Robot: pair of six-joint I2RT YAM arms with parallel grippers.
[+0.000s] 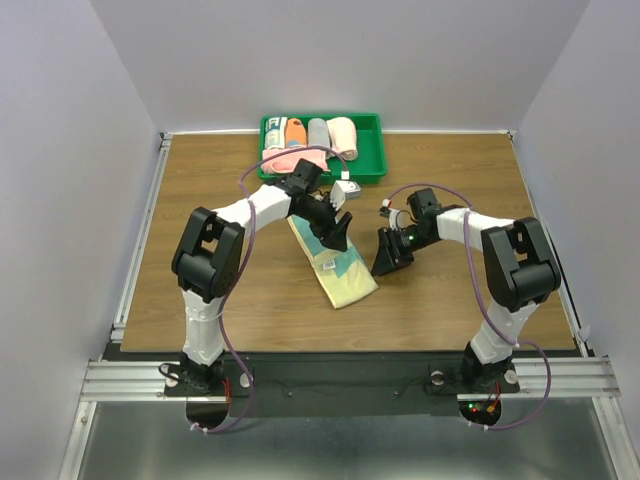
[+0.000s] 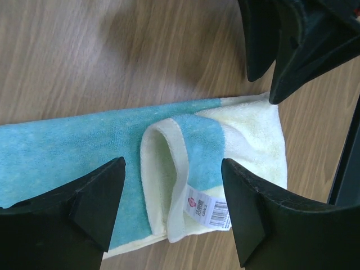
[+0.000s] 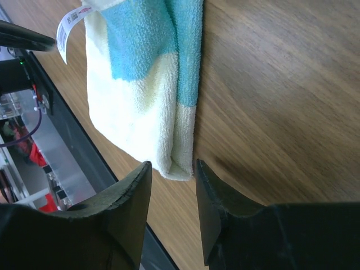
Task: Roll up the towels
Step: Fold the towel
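Observation:
A teal towel with pale yellow edges lies flat on the wooden table, its near end pale yellow. In the left wrist view a pale edge of this towel is folded over into a loose loop with a white label beside it. My left gripper hovers over that fold, open, one finger on each side, holding nothing. My right gripper is open at the towel's folded yellow corner, which lies just ahead of the tips, ungripped. A pink towel rests in the tray.
A green tray stands at the back with rolled cloths, an orange rolled towel and other items. The two grippers are close together over the table's middle; the right gripper's fingers show in the left wrist view. The table's near edge runs just beside the towel.

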